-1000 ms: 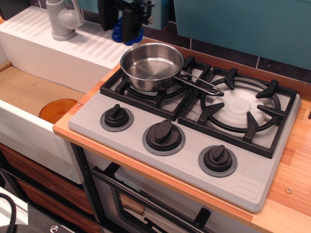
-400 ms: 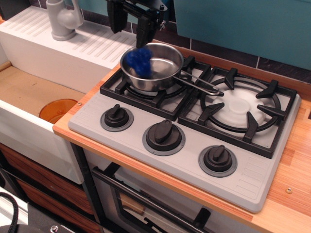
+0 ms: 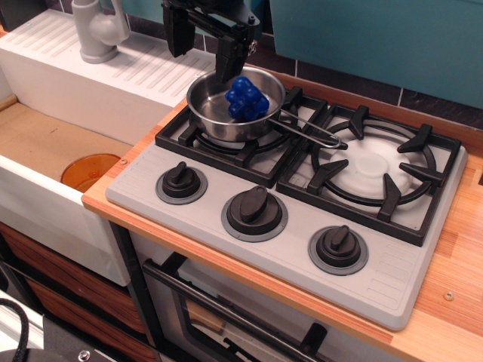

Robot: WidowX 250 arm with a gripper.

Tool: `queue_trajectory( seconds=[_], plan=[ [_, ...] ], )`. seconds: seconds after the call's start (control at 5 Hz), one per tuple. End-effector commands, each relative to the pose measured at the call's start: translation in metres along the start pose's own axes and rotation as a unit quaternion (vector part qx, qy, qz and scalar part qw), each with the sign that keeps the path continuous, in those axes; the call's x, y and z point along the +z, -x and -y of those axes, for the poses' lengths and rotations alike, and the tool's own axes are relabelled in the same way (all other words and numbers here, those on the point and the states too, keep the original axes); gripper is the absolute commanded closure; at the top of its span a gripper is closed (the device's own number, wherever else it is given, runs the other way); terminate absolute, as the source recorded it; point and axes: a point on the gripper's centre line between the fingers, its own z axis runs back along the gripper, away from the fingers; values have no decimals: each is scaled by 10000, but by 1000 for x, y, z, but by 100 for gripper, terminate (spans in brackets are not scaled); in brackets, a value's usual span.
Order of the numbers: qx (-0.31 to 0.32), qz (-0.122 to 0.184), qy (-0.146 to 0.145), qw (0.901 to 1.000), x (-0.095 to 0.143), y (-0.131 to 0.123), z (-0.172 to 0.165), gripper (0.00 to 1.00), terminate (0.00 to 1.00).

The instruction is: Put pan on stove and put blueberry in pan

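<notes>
Blueberry [image 3: 246, 98] is now lying inside the pan [image 3: 235, 103], toward its near right wall, where a moment ago it was blurring through the air at the left rim. Claw [image 3: 201, 41] is hanging just above the pan's far left edge with its fingers spread wide and gripping nothing. Pan is sitting on the left grate of the stove [image 3: 287, 197], so both parts of the task are looking complete. Its wire handle [image 3: 311, 131] is pointing right and slightly near, running along that long axis toward the right burner.
</notes>
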Motion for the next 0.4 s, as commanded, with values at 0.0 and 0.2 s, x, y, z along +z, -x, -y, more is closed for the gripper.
queue_trajectory(
  seconds=[0.0,0.2],
  plan=[
    [78,311,-50,9995,28,-3,6,0,0],
    [83,289,-27,9995,31,-2,8,0,0]
  ],
)
